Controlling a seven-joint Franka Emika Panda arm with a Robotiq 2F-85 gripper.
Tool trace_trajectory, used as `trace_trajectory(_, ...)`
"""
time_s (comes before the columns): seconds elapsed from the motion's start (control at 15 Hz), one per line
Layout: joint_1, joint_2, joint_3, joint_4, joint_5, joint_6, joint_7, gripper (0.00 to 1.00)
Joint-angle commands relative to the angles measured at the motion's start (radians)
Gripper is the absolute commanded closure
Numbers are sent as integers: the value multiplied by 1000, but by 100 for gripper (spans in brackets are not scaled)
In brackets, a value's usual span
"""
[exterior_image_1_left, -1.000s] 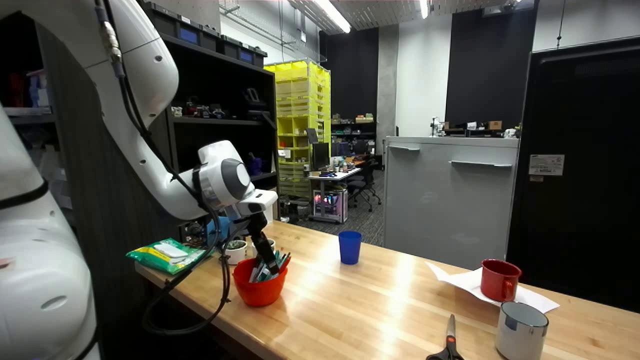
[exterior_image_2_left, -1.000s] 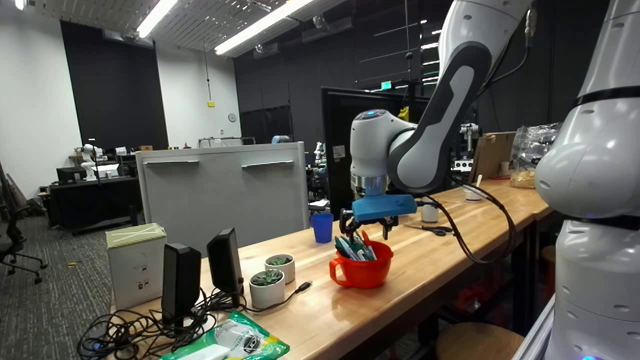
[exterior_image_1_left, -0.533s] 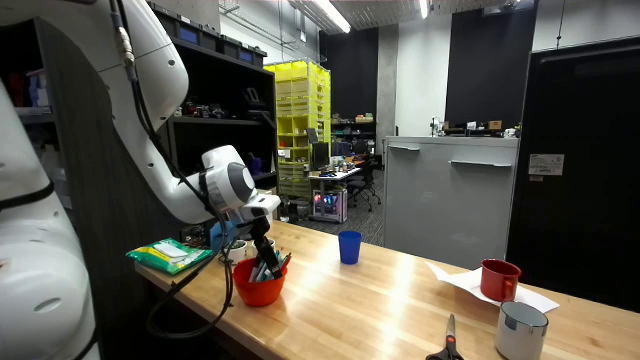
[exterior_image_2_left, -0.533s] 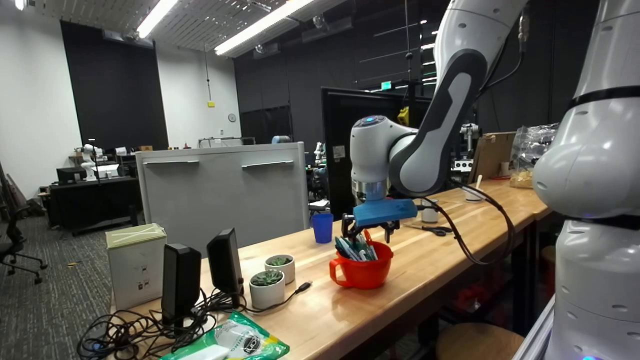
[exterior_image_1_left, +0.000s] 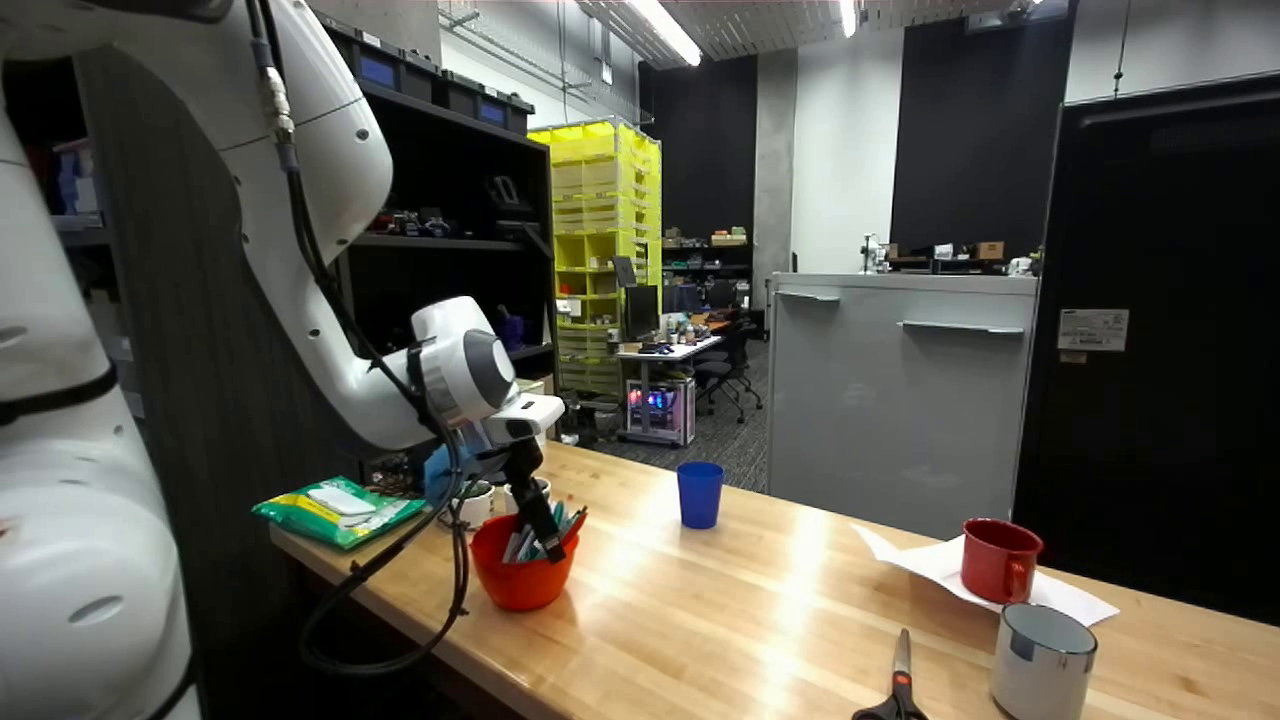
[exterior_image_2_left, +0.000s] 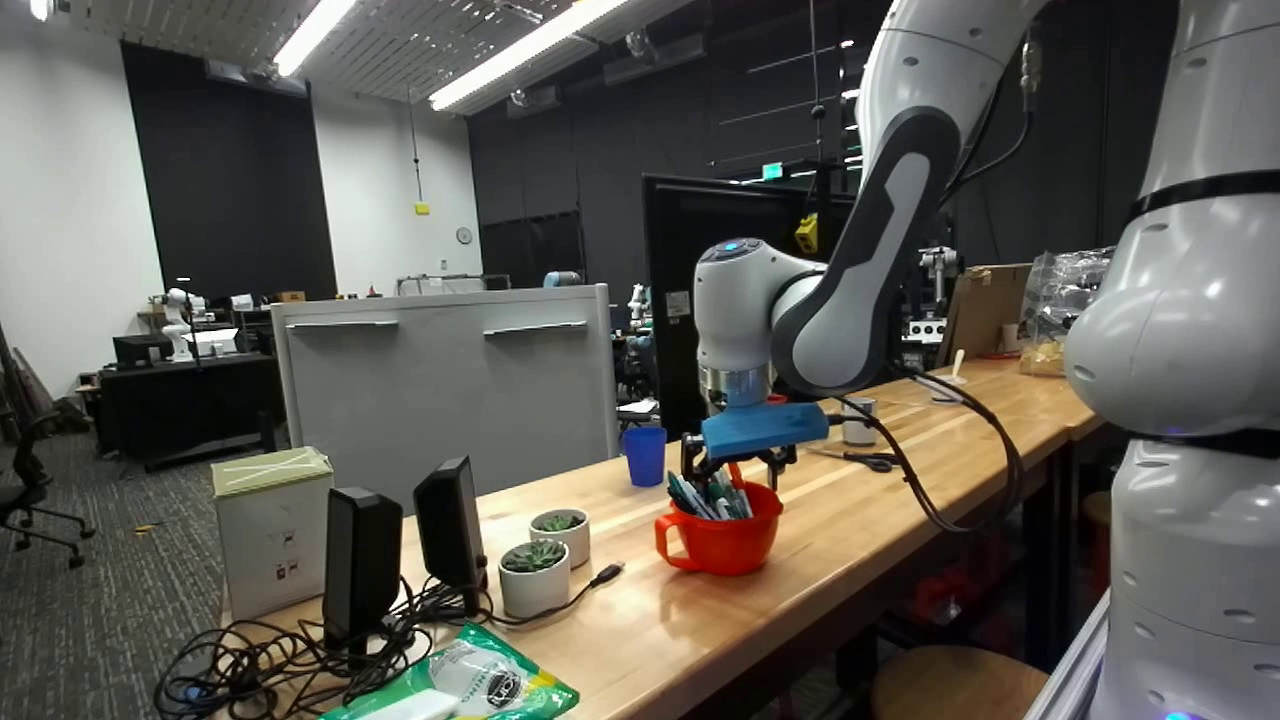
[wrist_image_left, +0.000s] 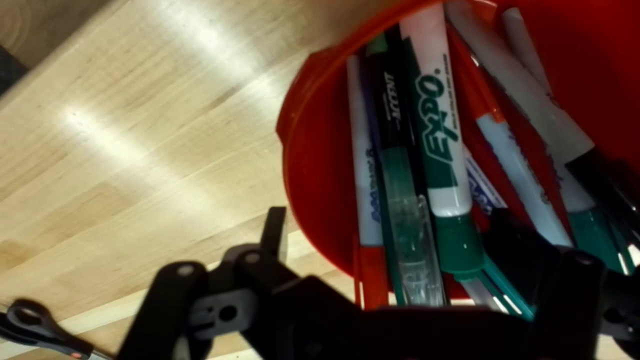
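My gripper (wrist_image_left: 395, 235) is open, with its fingers pointing down at a red-orange handled bowl (wrist_image_left: 320, 180) full of markers. In the wrist view, one finger stands just outside the bowl's rim, over the table. The other reaches in among the markers. Between them lie a white and green EXPO marker (wrist_image_left: 440, 125), a clear green highlighter (wrist_image_left: 405, 215) and a red-capped marker (wrist_image_left: 367, 200). I cannot tell whether a finger touches a marker. In both exterior views the gripper (exterior_image_1_left: 550, 548) (exterior_image_2_left: 735, 470) is low over the bowl (exterior_image_1_left: 522, 585) (exterior_image_2_left: 725, 545). The palm hides some marker ends.
A blue cup (exterior_image_1_left: 699, 495) stands beyond the bowl. Scissors (exterior_image_1_left: 900, 692), a red mug (exterior_image_1_left: 1000, 560) on paper and a grey cup (exterior_image_1_left: 1042, 670) are farther along the table. Potted succulents (exterior_image_2_left: 535, 585), black speakers (exterior_image_2_left: 362, 560), cables and a green packet (exterior_image_2_left: 480, 680) lie on the bowl's other side.
My open gripper has come down deeper into the bowl's opening. In the last half second the bowl has shifted slightly, with its markers, along with the arm.
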Motion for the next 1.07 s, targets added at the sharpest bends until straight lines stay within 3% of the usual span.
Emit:
trace_trajectory(0.0, -10, -27, 12, -1, -44, -37, 42, 0)
trace_trajectory(0.4, 17, -36, 11, -8, -14, -78, -9, 0)
trace_trajectory(0.73, 34, -64, 13, -9, -6, -177, -23, 0)
trace_trajectory(0.8, 99, -73, -50, -10, -19, -213, -18, 0)
trace_trajectory(1.0, 141, -107, -72, -11, -21, -306, -19, 0)
